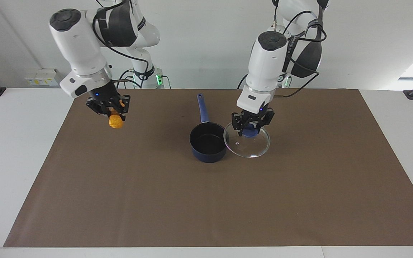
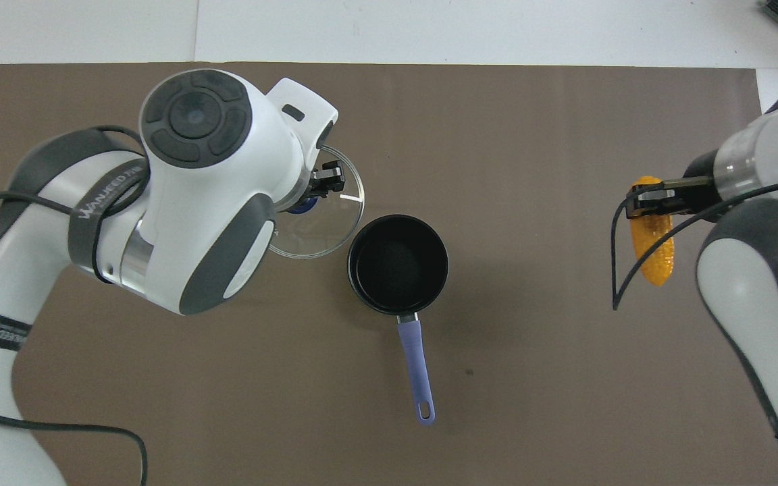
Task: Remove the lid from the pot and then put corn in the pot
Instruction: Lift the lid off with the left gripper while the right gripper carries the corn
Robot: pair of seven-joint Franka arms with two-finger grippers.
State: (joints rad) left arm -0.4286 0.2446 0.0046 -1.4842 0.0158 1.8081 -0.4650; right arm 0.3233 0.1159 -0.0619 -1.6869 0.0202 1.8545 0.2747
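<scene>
The pot (image 1: pixel 208 142) stands open mid-bench, its handle pointing toward the robots, so the first step looks done. The left pincer (image 1: pixel 252 128) is closed on the blue knob of the lid (image 1: pixel 247 142), held just beside the pot toward the left arm's end; its rim is well clear of the bench. The right pincer (image 1: pixel 110 109) grips the corn (image 1: pixel 115 121), raised over bare mat well apart from the pot, toward the right arm's end. Next, I judge, comes carrying the corn across until it hangs over the pot's mouth, then lowering and releasing. The facing view shows both grips plainly — overhead, the left arm hides much of the lid.
</scene>
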